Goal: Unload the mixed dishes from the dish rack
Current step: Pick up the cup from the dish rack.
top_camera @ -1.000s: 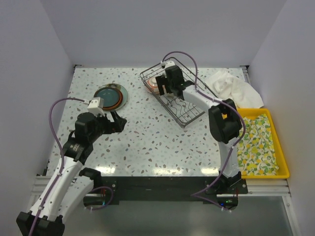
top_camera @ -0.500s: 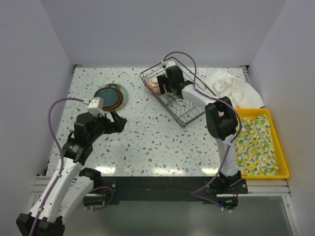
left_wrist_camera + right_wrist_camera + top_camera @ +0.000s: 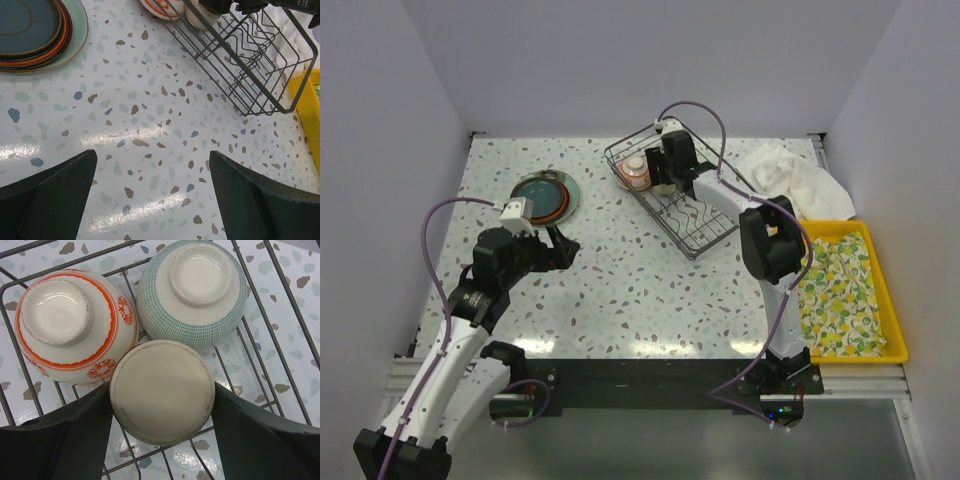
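Straddling upturned cream cup point(image 3: 160, 400) in dish rack point(image 3: 690, 215), right pincer point(image 3: 162, 387) grip unclear, left pincer point(image 3: 152, 155) wide open, empty.

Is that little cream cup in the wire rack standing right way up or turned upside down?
Upside down. The right wrist view looks down on the cream cup and shows only its flat, closed base, with no hollow inside.

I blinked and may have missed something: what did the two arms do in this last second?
The right pincer narrowed around the cream cup in the dish rack, its arm shifting slightly so the red-patterned bowl shows from above; a firm grip isn't clear yet. The left pincer, wide open, the stacked plates and the rack stayed put.
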`<state>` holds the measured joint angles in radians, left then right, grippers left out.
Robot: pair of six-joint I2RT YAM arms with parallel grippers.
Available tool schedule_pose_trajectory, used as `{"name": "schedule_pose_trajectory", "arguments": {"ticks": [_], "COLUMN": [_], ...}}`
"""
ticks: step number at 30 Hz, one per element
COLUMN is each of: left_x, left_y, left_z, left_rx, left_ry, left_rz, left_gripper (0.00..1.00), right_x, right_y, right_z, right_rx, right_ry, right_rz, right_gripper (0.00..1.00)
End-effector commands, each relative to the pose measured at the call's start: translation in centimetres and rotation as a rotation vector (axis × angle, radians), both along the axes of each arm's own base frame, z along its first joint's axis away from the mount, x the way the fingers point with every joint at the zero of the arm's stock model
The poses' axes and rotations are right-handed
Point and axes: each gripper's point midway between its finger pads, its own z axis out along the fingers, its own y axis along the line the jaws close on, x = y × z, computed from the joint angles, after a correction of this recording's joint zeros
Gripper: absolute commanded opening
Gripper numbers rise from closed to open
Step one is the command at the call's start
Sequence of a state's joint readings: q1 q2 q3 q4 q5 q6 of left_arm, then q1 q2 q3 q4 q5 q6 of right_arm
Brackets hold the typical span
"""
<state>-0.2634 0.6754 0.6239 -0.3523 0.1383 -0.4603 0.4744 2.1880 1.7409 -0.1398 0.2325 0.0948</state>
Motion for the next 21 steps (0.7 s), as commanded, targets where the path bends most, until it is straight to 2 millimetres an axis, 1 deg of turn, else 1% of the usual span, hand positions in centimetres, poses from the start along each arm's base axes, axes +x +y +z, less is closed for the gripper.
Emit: {"name": "schedule_pose_trajectory", "arguments": {"ticks": [1, 2, 3, 4, 5, 6, 7, 8, 9, 10, 14, 15, 16, 17, 18, 19, 20, 21], "left_x": [0.4, 0.5, 0.5, 0.6, 0.6, 0.6, 0.7, 0.8, 0.9, 1.0, 1.3, 1.5, 1.7, 1.8, 2.0, 2.1, 2.3, 2.5], "left_y": [-0.7, -0.7, -0.8, -0.8, -0.9, -1.1, -1.2, -1.4, -1.7, -1.8, -2.9, -3.1, -3.2, -3.3, -3.4, -3.5, -3.6, -3.8], "left_z": [1.0, 1.1, 1.0, 1.3, 1.4, 1.3, 1.7, 1.6, 1.8, 1.8, 1.8, 2.1, 2.0, 1.8, 2.1, 2.2, 2.2, 2.7], "left_rx": [-0.019, -0.021, -0.025, -0.031, -0.037, -0.049, -0.060, -0.070, -0.093, -0.103, -0.161, -0.175, -0.184, -0.192, -0.208, -0.215, -0.221, -0.236], "left_ry": [-0.051, -0.051, -0.051, -0.061, -0.066, -0.062, -0.078, -0.078, -0.084, -0.083, -0.065, -0.075, -0.072, -0.061, -0.064, -0.064, -0.064, -0.077], "left_rz": [-0.031, -0.030, -0.032, -0.032, -0.034, -0.037, -0.040, -0.045, -0.045, -0.050, -0.076, -0.080, -0.080, -0.077, -0.073, -0.074, -0.077, -0.080], "left_gripper": [1.00, 1.00, 1.00, 1.00, 1.00, 1.00, 1.00, 1.00, 1.00, 1.00, 1.00, 1.00, 1.00, 1.00, 1.00, 1.00, 1.00, 1.00], "right_x": [1.1, 0.8, 0.5, 0.3, 0.1, -0.3, -0.7, -1.0, -1.4, -1.7, -3.8, -4.2, -4.5, -5.1, -5.8, -6.2, -7.0, -7.8], "right_y": [0.5, 0.4, 0.4, 0.3, 0.2, 0.0, 0.0, 0.0, -0.1, -0.1, -0.7, -0.7, -0.7, -0.8, -1.0, -1.0, -0.9, -0.8], "right_z": [4.6, 5.0, 5.1, 6.4, 6.9, 7.0, 8.2, 8.7, 8.6, 8.9, 11.2, 11.8, 12.3, 12.2, 13.7, 14.2, 14.3, 15.7], "right_rx": [0.072, 0.069, 0.068, 0.078, 0.080, 0.082, 0.095, 0.102, 0.104, 0.114, 0.142, 0.150, 0.156, 0.161, 0.179, 0.199, 0.215, 0.246], "right_ry": [-0.095, -0.092, -0.088, -0.106, -0.112, -0.108, -0.124, -0.128, -0.121, -0.120, -0.134, -0.141, -0.146, -0.135, -0.157, -0.158, -0.152, -0.169], "right_rz": [0.005, 0.010, 0.020, 0.022, 0.023, 0.025, 0.030, 0.033, 0.035, 0.045, 0.054, 0.063, 0.067, 0.073, 0.080, 0.081, 0.091, 0.113], "right_gripper": [0.54, 0.47, 0.44, 0.41, 0.36, 0.35, 0.34, 0.32, 0.32, 0.31, 0.29, 0.29, 0.29, 0.29, 0.29, 0.29, 0.29, 0.29]}}
